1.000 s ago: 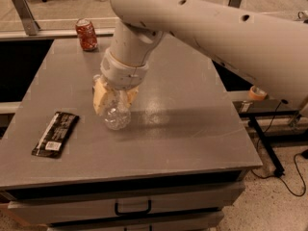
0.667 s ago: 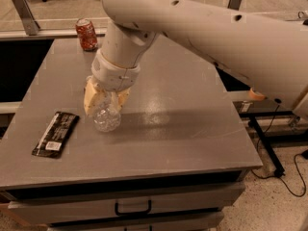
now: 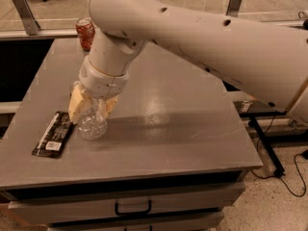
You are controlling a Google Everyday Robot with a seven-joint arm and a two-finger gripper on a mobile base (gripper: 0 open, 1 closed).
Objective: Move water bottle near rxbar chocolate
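The water bottle [image 3: 92, 125], clear ribbed plastic, stands on the grey table [image 3: 173, 129] at the left front, its top hidden by my gripper. My gripper [image 3: 91, 109], with tan fingers, is opening to let go of the bottle from above. The rxbar chocolate [image 3: 54, 134], a flat black wrapper with a white label patch, lies just left of the bottle, a small gap apart, near the table's left front edge.
A red soda can [image 3: 85, 32] stands at the table's back left. My large white arm [image 3: 202, 37] reaches across from the upper right. The table has drawers with a handle [image 3: 132, 209] below. A railing runs behind the table.
My gripper has carried the water bottle left and toward the front of the table, closing the gap to the black bar.
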